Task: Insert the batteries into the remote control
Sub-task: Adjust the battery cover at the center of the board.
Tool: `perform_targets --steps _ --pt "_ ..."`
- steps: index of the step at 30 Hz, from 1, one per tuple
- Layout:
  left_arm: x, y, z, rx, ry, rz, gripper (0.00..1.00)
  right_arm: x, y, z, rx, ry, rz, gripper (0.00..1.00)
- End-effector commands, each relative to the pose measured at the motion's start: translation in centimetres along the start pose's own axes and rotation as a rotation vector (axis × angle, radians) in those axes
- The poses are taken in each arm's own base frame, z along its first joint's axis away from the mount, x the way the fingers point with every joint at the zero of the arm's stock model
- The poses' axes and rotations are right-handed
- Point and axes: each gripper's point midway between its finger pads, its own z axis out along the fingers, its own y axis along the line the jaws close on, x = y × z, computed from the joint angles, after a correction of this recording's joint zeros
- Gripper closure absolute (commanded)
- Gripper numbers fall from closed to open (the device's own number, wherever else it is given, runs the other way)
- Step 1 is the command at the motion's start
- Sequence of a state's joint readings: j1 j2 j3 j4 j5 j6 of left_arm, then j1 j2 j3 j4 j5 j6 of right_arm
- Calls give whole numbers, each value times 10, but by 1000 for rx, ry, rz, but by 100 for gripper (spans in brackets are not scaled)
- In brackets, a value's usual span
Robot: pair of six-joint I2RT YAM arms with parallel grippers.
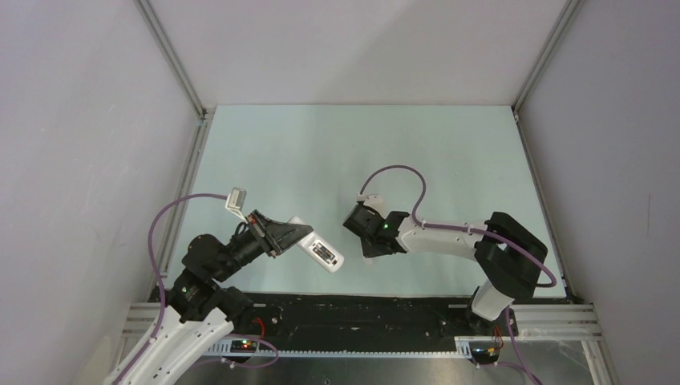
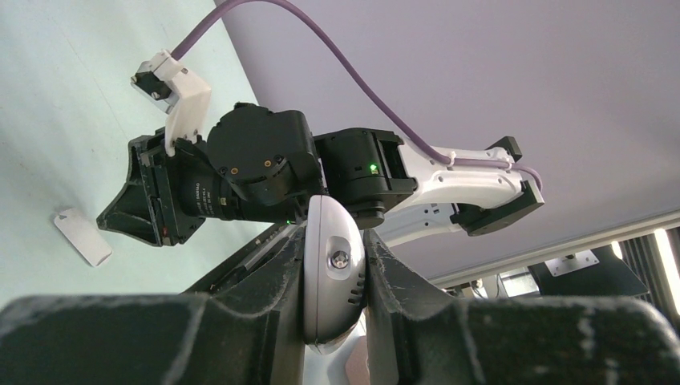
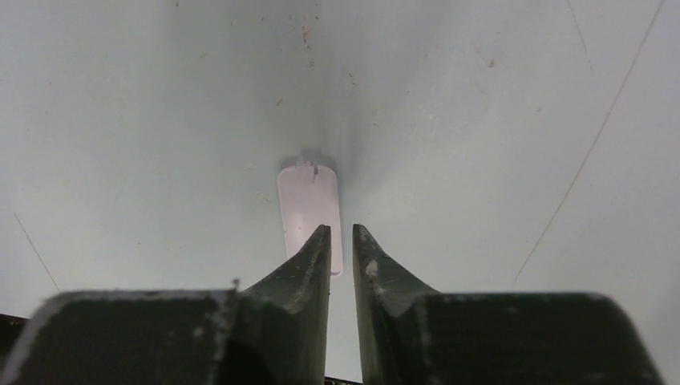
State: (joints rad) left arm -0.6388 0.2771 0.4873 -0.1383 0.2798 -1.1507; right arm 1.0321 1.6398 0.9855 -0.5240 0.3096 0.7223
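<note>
Pale grey walls (image 1: 345,48) box in a mint-green surface (image 1: 321,152). The left tool (image 1: 295,234) clamps the remote control (image 1: 322,254) near-left: white, rounded, with a grey panel showing. The right tool (image 3: 341,237), fingers slightly parted, hangs over a flat white cover (image 3: 303,210).

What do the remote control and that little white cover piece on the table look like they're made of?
The remote control is probably moulded plastic, glossy white, judging by its rounded edges and soft highlights. The cover piece seems to be thin white plastic too, flat with a faint sheen.

No legible text (none anywhere)
</note>
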Motion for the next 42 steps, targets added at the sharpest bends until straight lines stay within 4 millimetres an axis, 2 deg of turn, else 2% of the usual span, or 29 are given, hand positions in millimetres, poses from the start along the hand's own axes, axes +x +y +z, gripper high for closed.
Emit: perform_targets --steps 1,7,21,32,42 --pt "-4 -9 0 30 -12 21 99 -6 -10 -8 43 -36 13 82" --pt "-5 -9 0 31 -18 20 99 -2 -11 -3 51 -20 2 100" --pt "-5 -8 -1 30 -19 21 99 6 2 7 -7 15 0 100" --pt "-4 -8 -1 32 -22 21 99 12 -3 13 18 35 -6 100" --pt "-4 -7 -1 29 -20 18 99 26 -14 20 87 68 -44 100"
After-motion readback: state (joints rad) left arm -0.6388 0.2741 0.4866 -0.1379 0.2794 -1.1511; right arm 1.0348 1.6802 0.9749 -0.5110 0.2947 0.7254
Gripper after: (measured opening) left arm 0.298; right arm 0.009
